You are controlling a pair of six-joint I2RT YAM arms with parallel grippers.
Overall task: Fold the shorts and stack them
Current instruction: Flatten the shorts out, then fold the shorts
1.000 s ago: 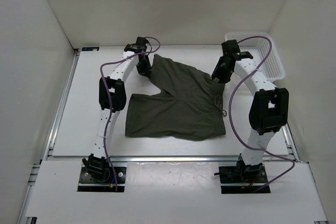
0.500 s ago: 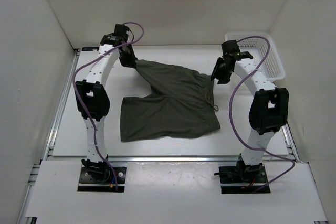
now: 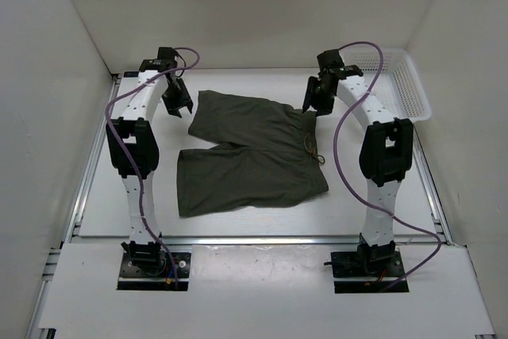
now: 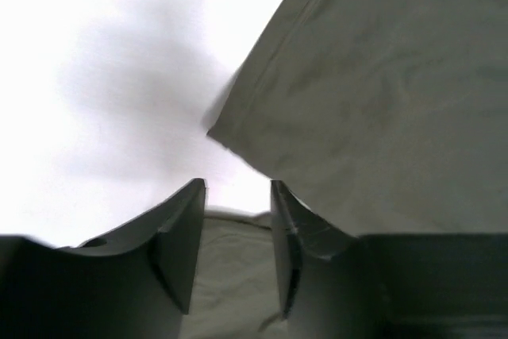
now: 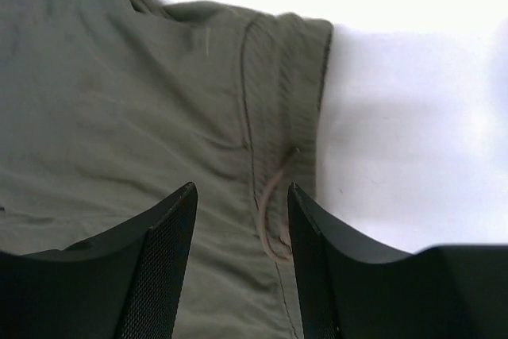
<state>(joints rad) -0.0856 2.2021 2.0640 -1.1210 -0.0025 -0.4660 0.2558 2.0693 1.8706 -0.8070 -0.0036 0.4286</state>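
The left hand (image 3: 178, 105) has let go of the far leg it was dragging outward a moment ago. Its fingers now stand partly apart with nothing between them, just beside the hem corner (image 4: 218, 129). The right hand (image 3: 312, 105) has widened too and hovers empty over the waistband (image 5: 286, 77), the tan drawstring (image 5: 270, 216) lying under its gap. The shorts (image 3: 254, 156), bunched and partly lifted before, now lie spread flat in the middle of the desk (image 3: 119, 188), legs to the left and waist to the right, so I judge the smoothing done and the first fold next.
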